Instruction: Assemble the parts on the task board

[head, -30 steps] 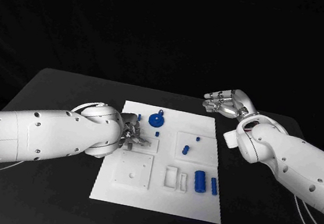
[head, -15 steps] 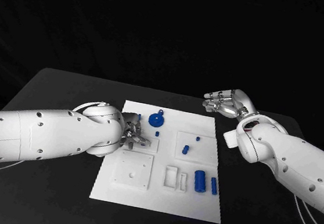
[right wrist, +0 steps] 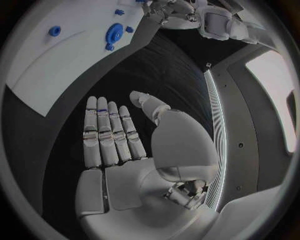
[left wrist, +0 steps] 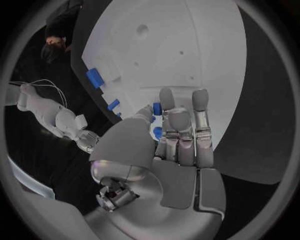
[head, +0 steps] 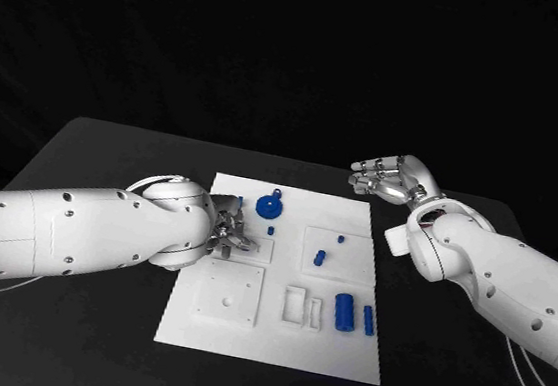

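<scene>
Head view: a white task board [head: 275, 340] lies in the middle of a black table [head: 111, 148], with a white arm reaching in from each side. The left hand [head: 232, 230] is low over the board's left side, near its far end, just beside a blue gear-shaped part [head: 266, 207]. From this view I cannot tell whether its fingers touch the board. In the left wrist view its fingers [left wrist: 200, 120] are partly curled over the white surface, with small blue parts [left wrist: 157, 108] showing right at the fingertips; whether any is pinched I cannot tell.

The right hand [head: 391, 179] is raised beyond the board's far right corner, well apart from every part. The right wrist view shows its fingers [right wrist: 109, 132] straight and pressed together, thumb out to the side, holding nothing.

On the board, a small blue peg [head: 319, 257] and a smaller blue piece [head: 339, 237] sit on a square plate right of centre. Nearer the robot, a thick blue cylinder [head: 344, 310] and a thinner blue rod [head: 368, 320] lie flat on the right side, beside white rectangular fixtures [head: 302, 308].

Judging from this, the task looks part done at most: the cylinder and rod lie loose and appear unassembled, and the left hand seems to be working on a part near the gear.
</scene>
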